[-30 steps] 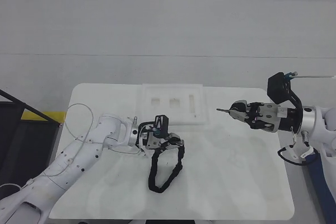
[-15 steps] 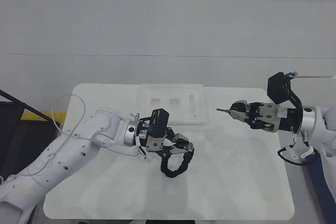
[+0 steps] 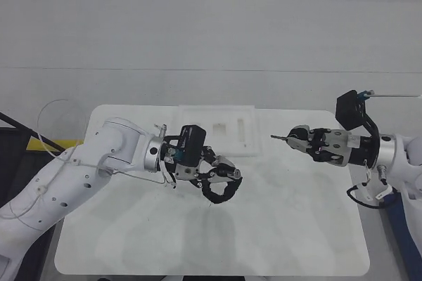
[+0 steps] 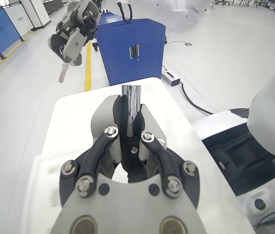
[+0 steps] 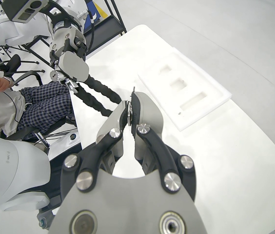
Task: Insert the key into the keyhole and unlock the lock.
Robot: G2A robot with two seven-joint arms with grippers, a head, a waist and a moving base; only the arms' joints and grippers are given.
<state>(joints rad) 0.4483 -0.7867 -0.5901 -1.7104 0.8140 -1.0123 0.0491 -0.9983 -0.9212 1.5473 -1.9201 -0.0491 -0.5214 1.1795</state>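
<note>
The lock (image 4: pixel 130 98) now rides higher above the table (image 3: pixel 302 225) and nearer its middle, the left gripper (image 3: pixel 221 171) clamped on it, while the right gripper (image 5: pixel 128 109) pinches the key (image 4: pixel 63 71) well apart, so this looks like the approach, next needing the key tip lined up with the keyhole.

White table (image 3: pixel 302 225), foam tray (image 3: pixel 218 111) atop

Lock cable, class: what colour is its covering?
The lock cable is black, shown best in the right wrist view.
</note>
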